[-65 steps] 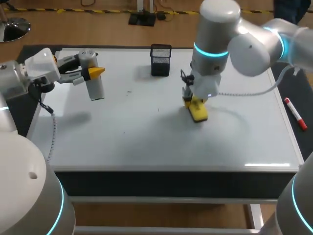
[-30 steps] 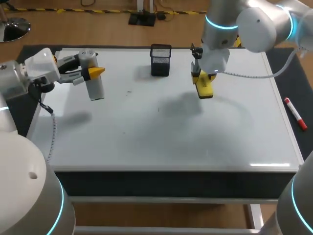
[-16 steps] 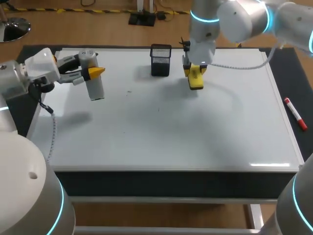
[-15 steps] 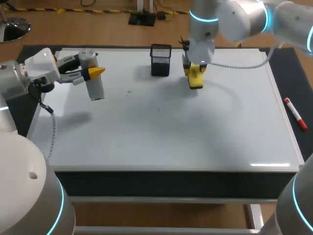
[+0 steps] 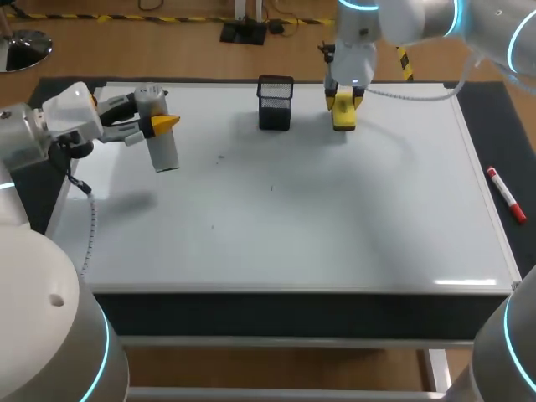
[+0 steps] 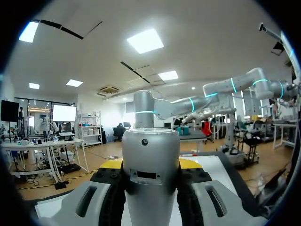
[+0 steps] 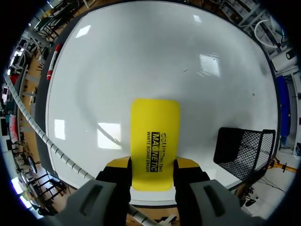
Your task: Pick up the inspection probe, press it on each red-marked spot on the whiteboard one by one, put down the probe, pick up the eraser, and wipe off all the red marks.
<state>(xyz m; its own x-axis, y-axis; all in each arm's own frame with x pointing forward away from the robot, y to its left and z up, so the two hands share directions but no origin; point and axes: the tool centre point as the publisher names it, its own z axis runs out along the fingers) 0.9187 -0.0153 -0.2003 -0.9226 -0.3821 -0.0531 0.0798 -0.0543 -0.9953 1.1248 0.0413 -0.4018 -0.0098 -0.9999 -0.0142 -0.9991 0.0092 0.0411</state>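
Yellow rectangular eraser (image 7: 155, 132) is clamped in the right gripper (image 7: 153, 165), over the white whiteboard's (image 5: 318, 218) far edge beside a black mesh basket (image 5: 275, 103). No red marks show (wiping looks finished), so next it should be set down gently. Left gripper (image 5: 153, 124) grips the silver cylindrical probe (image 5: 163, 146).

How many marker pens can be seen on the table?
1. The red-capped marker pen lies on the dark mat off the whiteboard's right edge. The black mesh holder may hide others.
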